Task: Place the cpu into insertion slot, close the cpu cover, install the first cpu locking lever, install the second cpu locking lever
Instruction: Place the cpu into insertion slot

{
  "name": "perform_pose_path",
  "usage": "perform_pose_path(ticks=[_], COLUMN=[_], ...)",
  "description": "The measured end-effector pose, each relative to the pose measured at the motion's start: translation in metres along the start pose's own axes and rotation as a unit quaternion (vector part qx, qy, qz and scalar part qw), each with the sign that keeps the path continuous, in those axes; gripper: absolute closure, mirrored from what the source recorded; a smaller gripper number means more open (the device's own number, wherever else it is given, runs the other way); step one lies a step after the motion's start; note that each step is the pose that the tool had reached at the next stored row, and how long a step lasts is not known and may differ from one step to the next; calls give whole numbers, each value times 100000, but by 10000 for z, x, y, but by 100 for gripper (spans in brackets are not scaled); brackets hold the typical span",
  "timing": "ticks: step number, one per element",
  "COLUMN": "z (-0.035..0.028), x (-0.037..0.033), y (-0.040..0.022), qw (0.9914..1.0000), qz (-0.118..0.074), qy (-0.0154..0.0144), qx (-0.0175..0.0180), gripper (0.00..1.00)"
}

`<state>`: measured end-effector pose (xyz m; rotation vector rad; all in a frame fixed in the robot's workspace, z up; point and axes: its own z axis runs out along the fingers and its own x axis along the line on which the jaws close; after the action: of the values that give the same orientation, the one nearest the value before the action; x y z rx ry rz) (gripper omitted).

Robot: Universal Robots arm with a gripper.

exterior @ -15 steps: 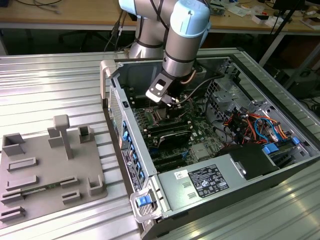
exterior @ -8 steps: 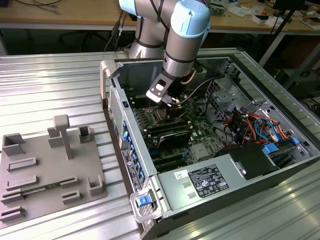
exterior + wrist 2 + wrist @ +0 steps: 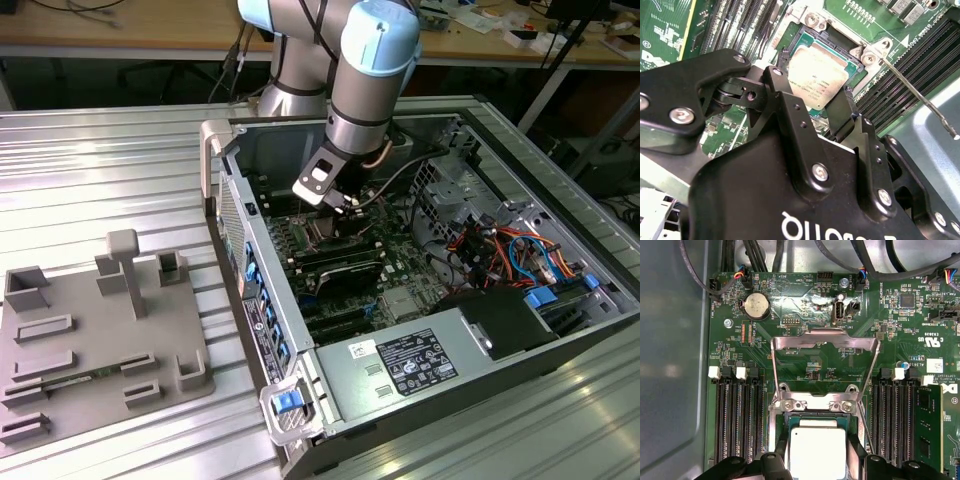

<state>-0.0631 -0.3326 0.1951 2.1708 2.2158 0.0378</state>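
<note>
While my claw (image 3: 810, 89) hangs straight over the insertion slot (image 3: 822, 36), the cpu (image 3: 816, 67) lies flat in it, directly beneath me; whether I am clamped on its edges I cannot tell; the cpu cover (image 3: 824, 338) stands swung open, clear of the slot.

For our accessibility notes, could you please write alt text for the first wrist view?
A square silver-grey cpu lies over the black insertion slot of a green motherboard, with the black gripper at it. The thin silvery metal cpu cover is swung open beyond the slot, with long black memory slots either side.
</note>
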Motion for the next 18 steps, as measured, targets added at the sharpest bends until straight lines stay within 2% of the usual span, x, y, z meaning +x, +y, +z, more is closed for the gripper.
perform_pose_path(ticks=[9, 10, 11, 12, 14, 18], z=[4, 12, 11, 8, 4, -61], x=[-1, 4, 3, 2, 0, 0], y=[0, 2, 2, 1, 0, 3], qw=[100000, 100000, 100000, 100000, 100000, 100000], qz=[2, 10, 6, 1, 0, 5], qy=[-2, 148, 100, 63, 25, 24], qx=[-30, -95, -69, -29, -9, -5], gripper=[45, 39, 39, 33, 33, 33])
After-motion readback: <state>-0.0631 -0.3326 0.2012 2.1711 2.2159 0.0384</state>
